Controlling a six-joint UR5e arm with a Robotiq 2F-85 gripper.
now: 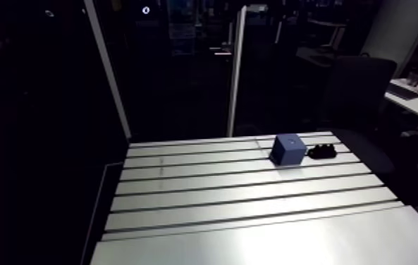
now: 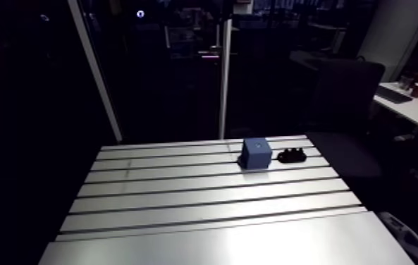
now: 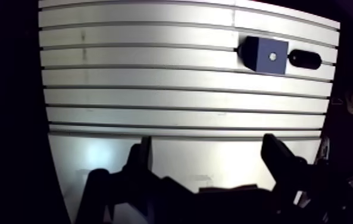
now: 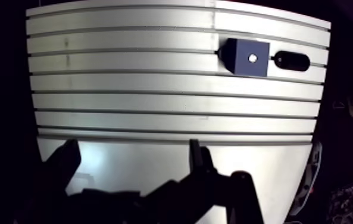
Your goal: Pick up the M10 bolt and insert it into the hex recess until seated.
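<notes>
Gripper (image 3: pixel 208 148) with fingers spread wide, holding nothing, over the slotted table's (image 3: pixel 155 77) near part. Dark bolt (image 3: pixel 305 58) lies on the table just beside the blue block (image 3: pixel 266 55), well ahead of the gripper

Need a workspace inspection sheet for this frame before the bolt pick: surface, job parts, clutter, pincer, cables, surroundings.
Surface: slotted aluminium table, carrying two items far ahead of the pincer.
Job's things: blue block with a small pale spot on its top face, likely the recess, though no hex shape can be read. A dark elongated item lies close beside it and is likely the bolt. Whether they touch cannot be told.
Clutter: nothing seen.
Grippers: pincer open, nothing between its fingers, over the smooth strip of the table, well short of both items.
Cables: nothing seen on the table.
Surroundings: dim, with a glass partition, a dark chair and a desk near the table.
</notes>
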